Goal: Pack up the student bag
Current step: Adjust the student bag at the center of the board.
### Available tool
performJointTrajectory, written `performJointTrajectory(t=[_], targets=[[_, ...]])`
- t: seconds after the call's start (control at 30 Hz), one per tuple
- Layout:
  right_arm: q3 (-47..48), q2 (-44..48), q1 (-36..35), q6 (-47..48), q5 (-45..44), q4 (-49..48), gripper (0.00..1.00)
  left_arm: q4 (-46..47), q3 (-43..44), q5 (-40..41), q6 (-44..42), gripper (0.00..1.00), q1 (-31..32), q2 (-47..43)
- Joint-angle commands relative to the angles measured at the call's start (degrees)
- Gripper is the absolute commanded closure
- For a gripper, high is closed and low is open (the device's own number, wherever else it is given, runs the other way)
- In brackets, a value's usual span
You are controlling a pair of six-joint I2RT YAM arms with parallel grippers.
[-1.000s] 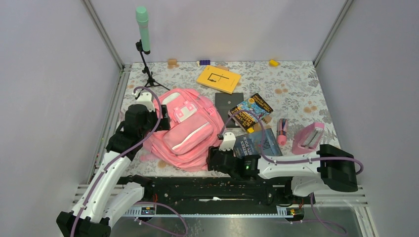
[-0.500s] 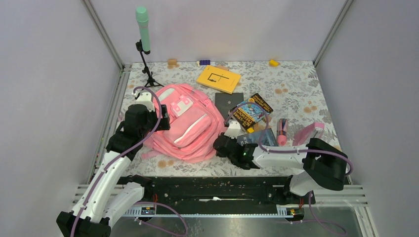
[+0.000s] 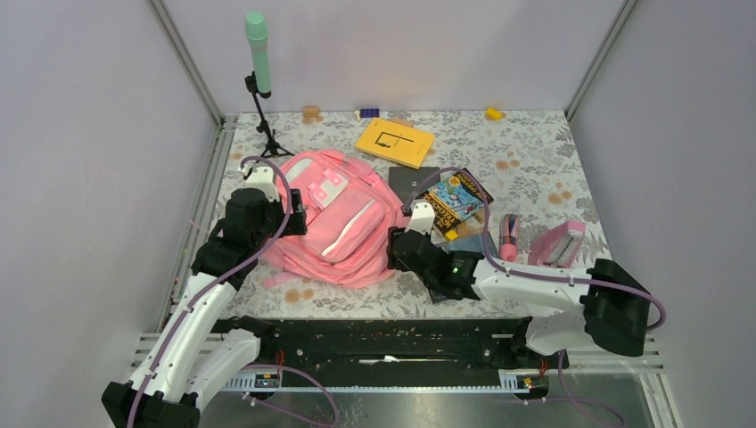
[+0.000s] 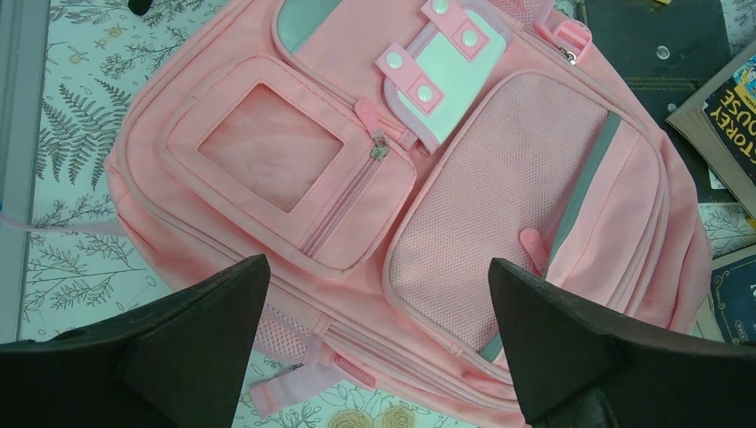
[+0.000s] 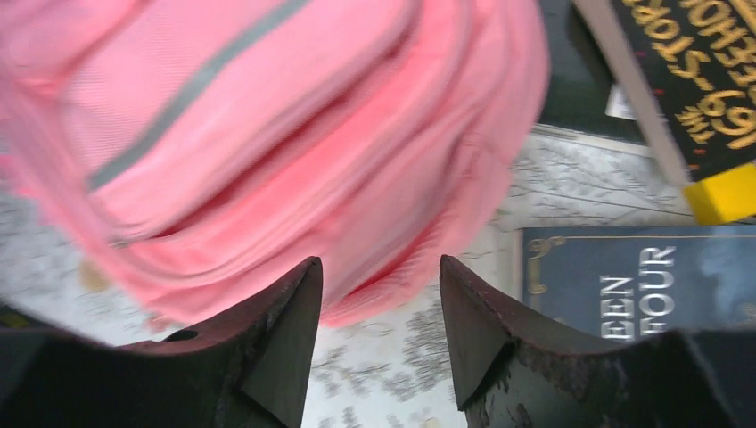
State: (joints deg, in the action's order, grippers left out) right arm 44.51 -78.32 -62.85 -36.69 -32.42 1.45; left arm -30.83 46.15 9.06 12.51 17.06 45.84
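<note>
The bag (image 3: 343,223) lies front-up on the bench (image 3: 535,152), the left gripper (image 4: 374,261) spread wide above it and the right gripper (image 5: 376,267) half spread at its lower edge, pinching nothing. Closing there, the right gripper may catch only loose fabric and drag the bag into the books (image 3: 456,198) just beside it

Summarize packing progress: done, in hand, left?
Done: nothing visible; the student bag lies flat and its front pockets look zipped. In hand: the left gripper hovers open above it, and the right gripper sits at the bag's right edge, fingers apart, apparently gripping nothing. Left: open the bag, then load the yellow book, storey book, dark book and pink pencil case.
</note>
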Motion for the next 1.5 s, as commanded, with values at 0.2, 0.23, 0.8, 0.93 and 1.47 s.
performJointTrajectory(t=[0.2, 0.23, 0.8, 0.93, 1.47], targets=[[11.01, -5.84, -11.12, -11.60, 0.37, -4.42, 0.42, 0.86, 1.40, 0.20, 0.76, 0.01, -0.27, -1.08], [12.53, -7.89, -11.35, -12.43, 1.56, -4.87, 0.42, 0.86, 1.40, 0.05, 0.82, 0.01, -0.27, -1.23], [27.79, -29.82, -12.70, -25.13, -3.52, 1.82, 0.31, 0.78, 1.31, -0.45, 0.93, 0.01, -0.28, -2.38], [29.24, -30.91, -12.74, -30.16, -7.98, 6.69, 0.29, 0.73, 1.31, -0.44, 0.89, 0.01, -0.28, -2.53], [36.93, -39.80, -12.74, -30.91, -18.51, 17.23, 0.27, 0.77, 1.31, -1.06, 0.93, 0.01, -0.27, -2.94]])
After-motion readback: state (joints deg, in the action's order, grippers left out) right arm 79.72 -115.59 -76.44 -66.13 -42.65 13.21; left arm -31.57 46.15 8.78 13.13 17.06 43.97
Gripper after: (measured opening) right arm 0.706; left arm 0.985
